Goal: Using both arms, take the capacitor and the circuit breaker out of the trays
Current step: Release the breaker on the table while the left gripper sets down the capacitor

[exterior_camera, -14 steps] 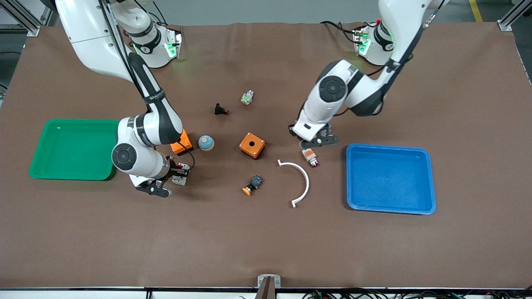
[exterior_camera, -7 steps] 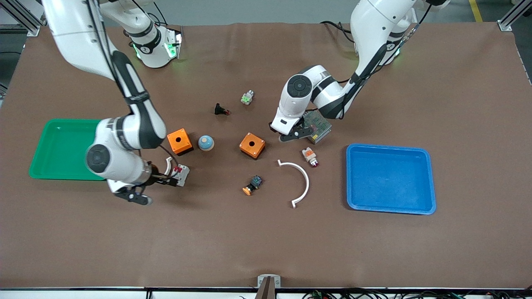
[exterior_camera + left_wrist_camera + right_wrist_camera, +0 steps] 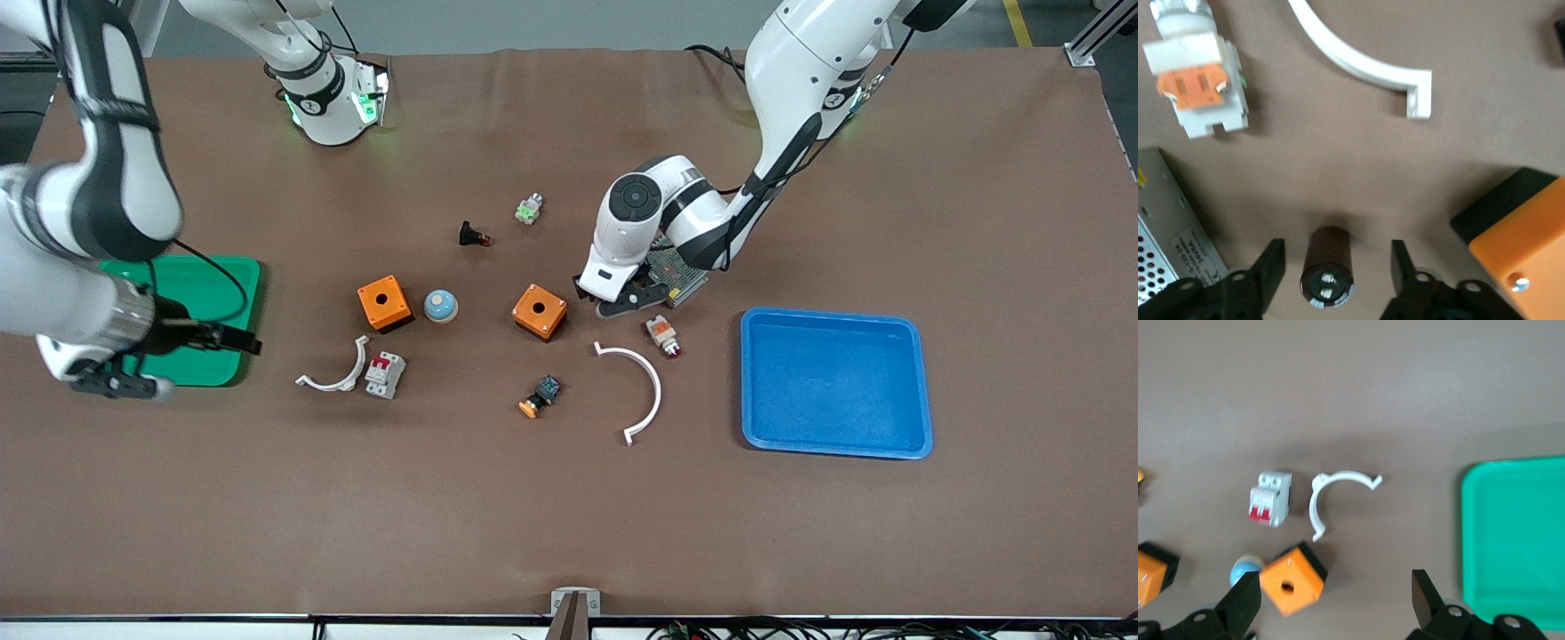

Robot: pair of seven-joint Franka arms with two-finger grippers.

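Two trays stand emptied: the green tray (image 3: 191, 276) at the right arm's end of the table (image 3: 569, 516) and the blue tray (image 3: 836, 382) at the left arm's end. The circuit breaker (image 3: 385, 373) lies on the table beside a small white arc clip (image 3: 336, 378), nearer the front camera than an orange box (image 3: 384, 303). The right pincer (image 3: 236, 338) hangs released with nothing in it, over the edge of the green tray, the breaker well apart from it toward the table's middle. The left pincer (image 3: 1338, 267) sits low between the second orange box (image 3: 539, 311) and the white-and-orange lamp (image 3: 662, 333), its jaws parted and standing clear on either side of the capacitor (image 3: 1328, 267). That small dark cylinder stands on end on the table, its long axis upright so one pale end faces the wrist camera. Only the left wrist view shows this; from the front the wrist hides the capacitor entirely. Judging by this, both parts are out, and the left arm need only lift straight up without brushing the cylinder.
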